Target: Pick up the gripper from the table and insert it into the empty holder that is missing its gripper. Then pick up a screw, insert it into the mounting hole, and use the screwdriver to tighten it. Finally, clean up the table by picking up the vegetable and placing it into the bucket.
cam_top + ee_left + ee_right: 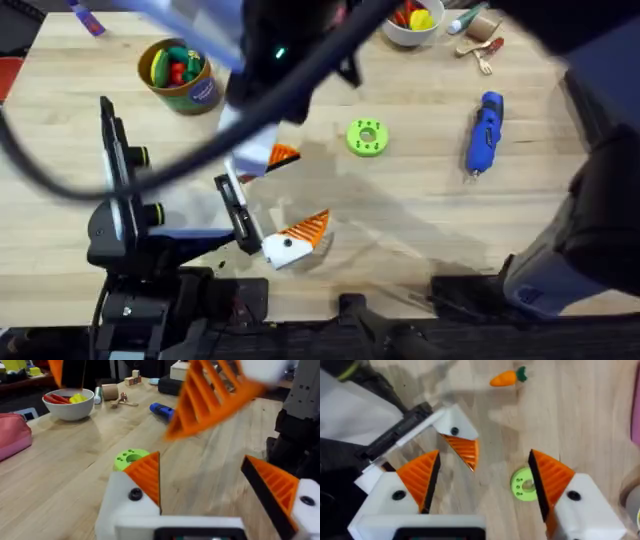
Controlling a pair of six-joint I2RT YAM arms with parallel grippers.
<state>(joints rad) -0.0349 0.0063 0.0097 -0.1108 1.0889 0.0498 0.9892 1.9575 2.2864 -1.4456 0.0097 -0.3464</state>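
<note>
My left gripper (295, 195) lies low over the table, open, with an orange ribbed pad on each white mount (125, 505). High above it my right gripper (482, 480) looks down, open and holding nothing; one of its orange pads (210, 400) hangs over the left fingers. The vegetable (507, 377), an orange carrot with a green top, lies on the wood beyond the left gripper. The blue screwdriver (484, 130) lies at the right. The olive bucket (180, 75) stands at the back left with toy vegetables inside. The loose gripper, an empty holder and a loose screw are out of view.
A green disc (366, 138) sits mid-table between the left gripper and the screwdriver. A white bowl (413, 25) of toy food and small wooden items stand at the back. The right arm (300, 60) crosses the top middle of the overhead view, dark and blurred.
</note>
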